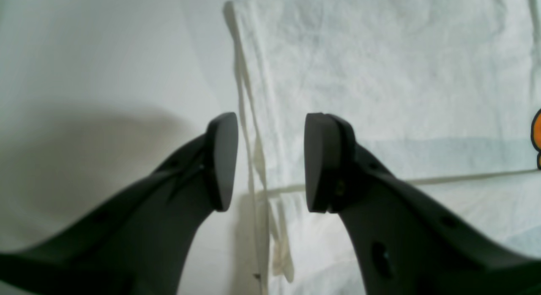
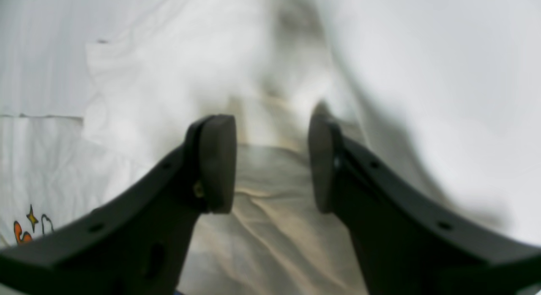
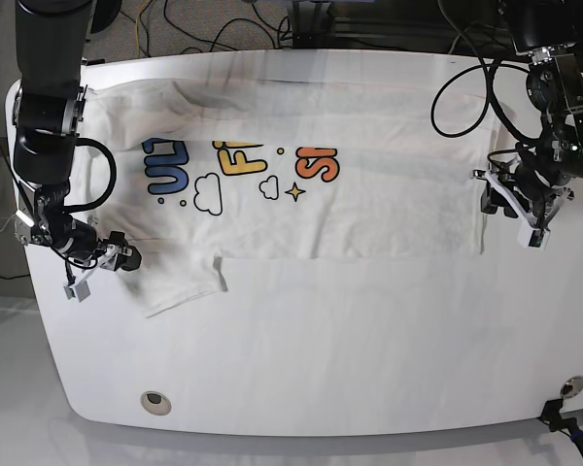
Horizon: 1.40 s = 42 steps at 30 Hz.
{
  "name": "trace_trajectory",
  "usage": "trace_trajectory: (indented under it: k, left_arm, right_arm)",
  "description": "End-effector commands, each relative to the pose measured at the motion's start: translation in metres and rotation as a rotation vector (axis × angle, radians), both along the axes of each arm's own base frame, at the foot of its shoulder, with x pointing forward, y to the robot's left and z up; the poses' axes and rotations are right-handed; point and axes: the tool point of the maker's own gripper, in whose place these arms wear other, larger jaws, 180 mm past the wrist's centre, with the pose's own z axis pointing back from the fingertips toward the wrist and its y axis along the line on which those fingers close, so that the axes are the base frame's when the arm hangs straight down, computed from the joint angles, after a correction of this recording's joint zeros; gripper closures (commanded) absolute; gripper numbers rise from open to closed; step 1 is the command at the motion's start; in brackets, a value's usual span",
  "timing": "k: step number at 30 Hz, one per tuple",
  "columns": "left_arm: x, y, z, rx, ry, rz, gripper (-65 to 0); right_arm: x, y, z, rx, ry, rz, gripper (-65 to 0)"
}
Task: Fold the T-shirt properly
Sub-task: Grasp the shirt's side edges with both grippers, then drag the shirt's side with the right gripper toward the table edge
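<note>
The white T-shirt point(image 3: 369, 209) lies spread on the table with its print up: blue, yellow and orange letters with clouds and a star. Its far part is folded over in a straight line. At the shirt's right edge my left gripper point(image 3: 493, 199) stands open. In the left wrist view its fingers point(image 1: 270, 159) straddle the shirt's side edge point(image 1: 380, 75), one over the bare table and one over the cloth. My right gripper point(image 3: 126, 257) is open at the sleeve on the left. In the right wrist view its jaws point(image 2: 270, 159) stand apart over rumpled cloth point(image 2: 148, 96).
The white table point(image 3: 369, 340) has a rounded front edge. A round hole point(image 3: 154, 399) sits near the front left and a black clamp point(image 3: 564, 416) at the front right corner. Cables point(image 3: 223, 24) run behind the table's back edge.
</note>
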Motion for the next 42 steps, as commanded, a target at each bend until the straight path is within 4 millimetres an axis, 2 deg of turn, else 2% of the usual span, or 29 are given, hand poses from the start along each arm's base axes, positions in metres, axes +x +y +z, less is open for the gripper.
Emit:
trace_trajectory:
  k: [1, 6, 7, 11, 12, 15, 17, 20, 22, 26, 32, 36, 37, 38, 42]
  left_arm:
    - [0.009, 0.003, 0.014, 0.008, -0.050, -0.004, -24.1]
    - [0.009, 0.005, 0.014, 0.013, -0.047, -0.004, -24.1]
    - [0.007, 0.004, 0.013, 0.008, -0.045, -0.001, -24.0]
    - [0.010, 0.003, 0.015, 0.006, -0.055, -0.002, -23.9]
    - [0.010, 0.004, 0.015, 0.004, -0.055, -0.002, -24.0]
    - [0.010, 0.004, 0.016, 0.008, -0.049, -0.001, -24.2]
    - [0.010, 0.004, 0.014, 0.008, -0.051, -0.002, -24.6]
    - [0.010, 0.004, 0.015, 0.008, -0.060, -0.002, -25.1]
    - [0.011, 0.003, 0.017, 0.007, -0.068, -0.002, -25.3]
    - [0.011, 0.001, 0.016, 0.003, -0.066, -0.008, -25.1]
    - [0.010, 0.000, 0.017, 0.006, -0.067, -0.009, -25.0]
    - [0.009, -0.001, 0.019, 0.010, -0.068, -0.018, -24.7]
    - [0.009, 0.003, 0.019, 0.004, -0.067, 0.002, -24.2]
    - [0.009, 0.006, 0.019, 0.004, -0.067, 0.011, -24.4]
    - [0.009, 0.013, 0.020, 0.000, -0.070, 0.032, -23.8]
  right_arm:
    - [-0.004, -0.015, -0.001, -0.054, 0.040, -0.026, -27.5]
    - [-0.004, -0.015, -0.004, -0.075, 0.051, -0.031, -27.0]
    - [-0.019, -0.015, -0.012, -0.085, 0.105, 0.011, -23.0]
    - [-0.033, -0.028, -0.015, -0.105, 0.165, 0.020, -2.0]
    - [-0.036, -0.033, -0.014, -0.111, 0.178, 0.018, 0.0]
    - [-0.039, -0.063, 0.000, -0.124, 0.161, -0.024, -1.3]
    - [-0.037, -0.081, 0.016, -0.114, 0.128, -0.064, -6.1]
    - [-0.020, -0.094, 0.047, -0.056, 0.019, -0.138, -17.3]
    - [-0.010, -0.102, 0.066, -0.018, -0.057, -0.194, -22.1]
    - [-0.001, -0.118, 0.091, 0.018, -0.150, -0.275, -22.8]
    - [-0.001, -0.125, 0.116, -0.064, -0.199, -0.225, -23.0]
    - [-0.009, -0.115, 0.131, -0.202, -0.216, -0.098, -28.0]
    - [-0.007, -0.126, 0.126, -0.151, -0.219, -0.148, -25.4]
    - [-0.010, -0.128, 0.125, -0.148, -0.214, -0.139, -25.3]
    - [-0.017, -0.122, 0.122, -0.118, -0.200, -0.081, -25.1]
